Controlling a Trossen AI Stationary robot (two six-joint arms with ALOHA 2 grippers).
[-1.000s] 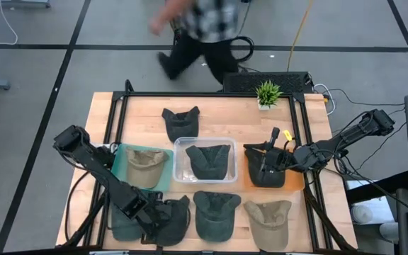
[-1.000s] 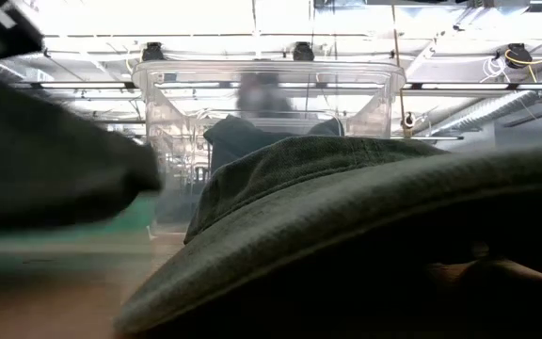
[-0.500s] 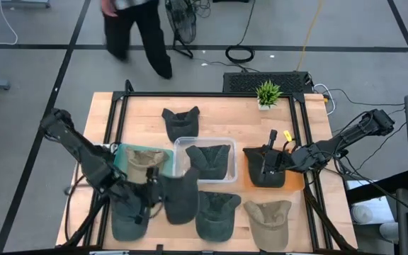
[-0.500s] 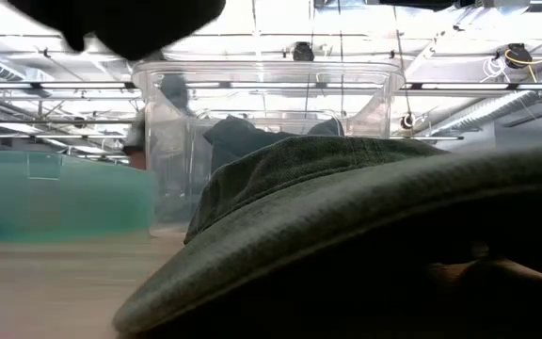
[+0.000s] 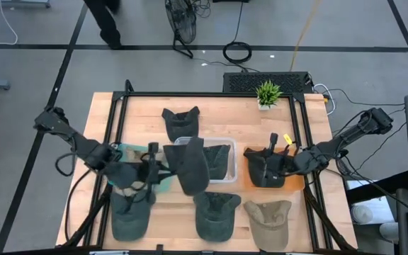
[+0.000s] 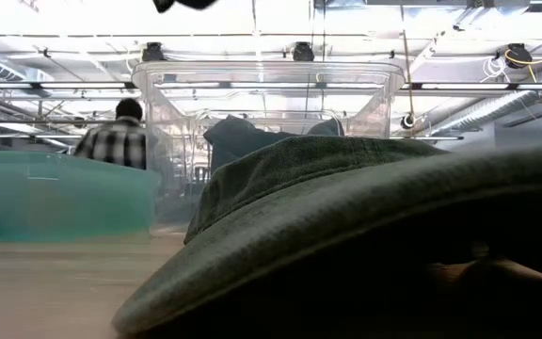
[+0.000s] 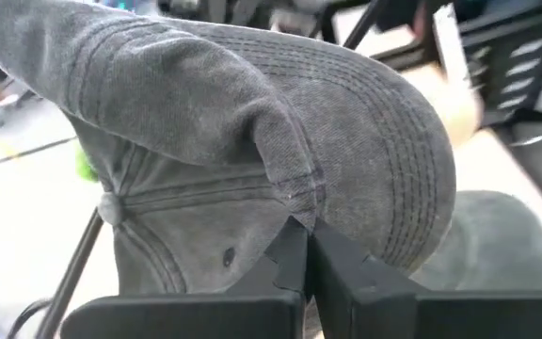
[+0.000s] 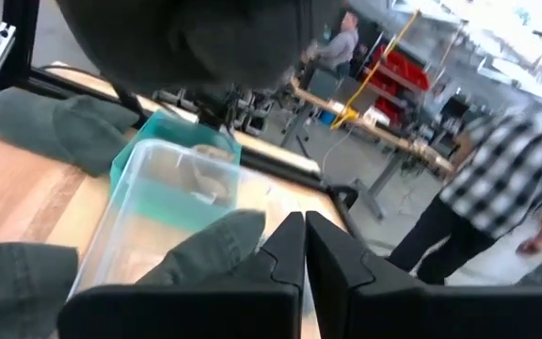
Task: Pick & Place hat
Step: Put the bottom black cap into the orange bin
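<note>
Light wooden tabletop (image 5: 218, 117) inside a black frame carries several caps, a small green potted plant (image 5: 267, 93), a teal tray (image 5: 163, 183) and a clear plastic bin (image 5: 227, 144). Over that bin's left edge the left gripper (image 5: 151, 167) pinches a dark grey washed-cotton cap (image 5: 190, 166), lifted off the table. To the right, the right gripper (image 5: 265, 164) hovers fingers together above a dark cap (image 5: 275, 177) on an orange mat (image 5: 292, 182). No writing is readable.
</note>
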